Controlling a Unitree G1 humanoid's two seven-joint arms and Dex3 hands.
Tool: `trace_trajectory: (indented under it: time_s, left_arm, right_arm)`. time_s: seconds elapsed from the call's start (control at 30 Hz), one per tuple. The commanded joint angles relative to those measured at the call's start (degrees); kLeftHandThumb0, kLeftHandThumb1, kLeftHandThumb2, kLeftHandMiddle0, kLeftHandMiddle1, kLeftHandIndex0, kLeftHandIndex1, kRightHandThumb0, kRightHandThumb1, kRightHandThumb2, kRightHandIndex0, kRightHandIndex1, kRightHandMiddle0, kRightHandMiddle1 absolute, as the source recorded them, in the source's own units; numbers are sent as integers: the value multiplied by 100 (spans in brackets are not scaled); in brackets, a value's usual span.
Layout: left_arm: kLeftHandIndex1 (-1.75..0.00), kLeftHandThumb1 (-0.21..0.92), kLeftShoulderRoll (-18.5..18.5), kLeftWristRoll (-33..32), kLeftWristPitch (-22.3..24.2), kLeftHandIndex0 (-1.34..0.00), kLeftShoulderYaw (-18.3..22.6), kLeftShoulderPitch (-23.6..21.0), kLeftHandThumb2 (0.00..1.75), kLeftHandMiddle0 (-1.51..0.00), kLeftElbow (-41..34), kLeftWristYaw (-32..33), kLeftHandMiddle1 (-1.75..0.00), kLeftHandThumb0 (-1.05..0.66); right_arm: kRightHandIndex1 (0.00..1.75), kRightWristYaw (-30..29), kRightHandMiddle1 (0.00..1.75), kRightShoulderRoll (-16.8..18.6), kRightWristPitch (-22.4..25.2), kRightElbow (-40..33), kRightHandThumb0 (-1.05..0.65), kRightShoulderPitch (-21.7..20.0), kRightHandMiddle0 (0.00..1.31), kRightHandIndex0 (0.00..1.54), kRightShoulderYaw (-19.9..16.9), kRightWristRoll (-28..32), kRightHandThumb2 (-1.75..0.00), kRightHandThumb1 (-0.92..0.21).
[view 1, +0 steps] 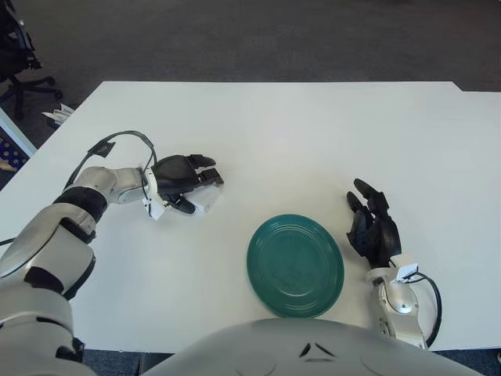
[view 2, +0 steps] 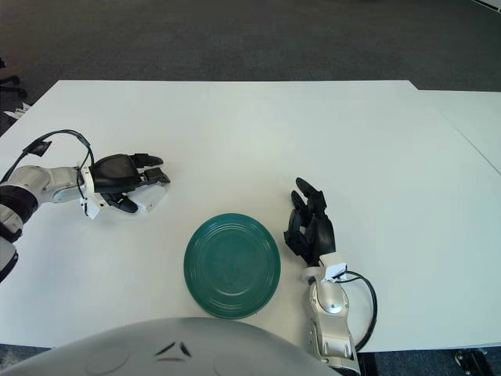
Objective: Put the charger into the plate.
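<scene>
A dark green plate (view 1: 295, 265) lies on the white table (view 1: 313, 141) near its front edge. A white charger (view 1: 205, 197) sits on the table to the plate's upper left. My left hand (view 1: 188, 182) is over the charger with its fingers curled around it; most of the charger is hidden under the hand. It also shows in the right eye view (view 2: 129, 180). My right hand (view 1: 373, 225) shows just right of the plate, fingers spread, holding nothing.
A black office chair (view 1: 19, 55) stands on the dark carpet off the table's far left corner. A second table edge (view 2: 477, 117) shows at the right.
</scene>
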Motion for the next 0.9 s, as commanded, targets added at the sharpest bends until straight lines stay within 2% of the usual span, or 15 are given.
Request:
trace_trajectory:
  time_s: [0.0, 0.03, 0.13, 0.23, 0.4, 0.6, 0.87]
  left_arm:
    - [-167, 40, -350, 543, 478, -59, -554, 211, 115, -50, 420, 345, -174, -47]
    - [-170, 37, -385, 514, 535, -59, -586, 204, 120, -53, 491, 394, -174, -47]
    - [-168, 23, -461, 417, 615, -66, -692, 176, 138, -55, 640, 466, -174, -15]
    - [-170, 17, -518, 263, 544, -67, -725, 149, 147, -58, 617, 202, -175, -5]
    - [-173, 11, -505, 24, 312, -65, -711, 93, 155, -65, 561, -228, -175, -1]
    - [-175, 9, -412, -611, -21, -62, -408, 79, 157, -72, 452, -1285, -172, 0]
    - [-175, 6, -377, -1114, -77, -63, -194, 77, 159, -77, 334, -2172, -168, 0]
  right_arm:
    - [2, 21, 64, -25, 420, 504, -76, 410, 0, 33, -125, 127, -82, -92]
    - [2, 38, 64, -22, 419, 509, -76, 409, 0, 33, -140, 156, -82, -92]
    - [2, 68, 65, -17, 418, 519, -77, 408, 0, 34, -160, 211, -82, -92]
    - [2, 117, 65, -22, 396, 529, -77, 421, 0, 35, -189, 287, -81, -92]
    - [2, 155, 66, -21, 364, 557, -76, 413, 0, 36, -221, 312, -81, -92]
    - [3, 223, 68, -6, 339, 626, -78, 351, 0, 38, -283, 393, -81, -92]
    - [3, 259, 71, -7, 301, 739, -78, 265, 0, 40, -324, 454, -80, -92]
